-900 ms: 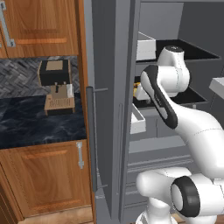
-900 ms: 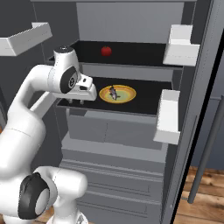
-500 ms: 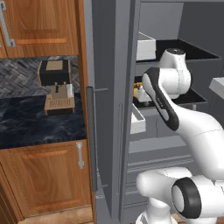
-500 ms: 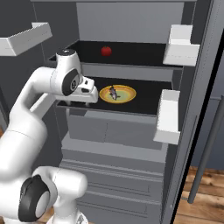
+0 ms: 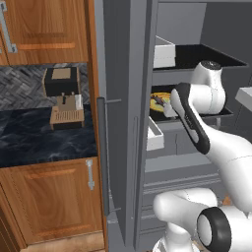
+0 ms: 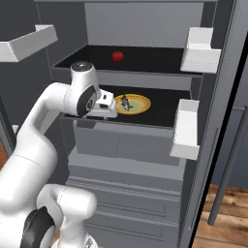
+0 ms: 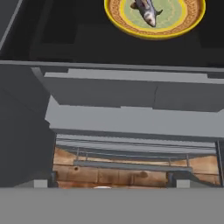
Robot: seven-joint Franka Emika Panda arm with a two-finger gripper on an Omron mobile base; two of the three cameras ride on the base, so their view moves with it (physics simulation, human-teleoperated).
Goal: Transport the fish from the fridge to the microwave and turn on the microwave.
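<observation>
The fridge (image 6: 145,29) stood open, with its door (image 5: 123,123) swung out to the left in the left base view. Inside it were black shelves and, on the inner sides, white bins (image 6: 196,48). To the left of the fridge there was a wooden cupboard (image 5: 49,202) under a dark marbled counter (image 5: 44,142), and a coffee machine (image 5: 63,96) stood on this counter against the wall.

The white arm (image 6: 43,126) rose from the base and bent toward the middle shelf (image 6: 164,114). The gripper (image 6: 112,107) was at the front edge of this shelf, just beside the left rim of the yellow plate (image 6: 138,104). Its fingers were spread wide, and nothing was between them.

The plate lay on the middle shelf, near the front. The fish (image 6: 125,102) lay on the plate, on its left part, and it was apart from the fingers. In the hand view the plate (image 7: 183,27) was at the top edge, with the fish (image 7: 146,11) across it, and below were the grey front of the shelf and the drawers.

On the upper shelf, about halfway back, there was a small red round thing (image 6: 117,56), maybe a tomato.
</observation>
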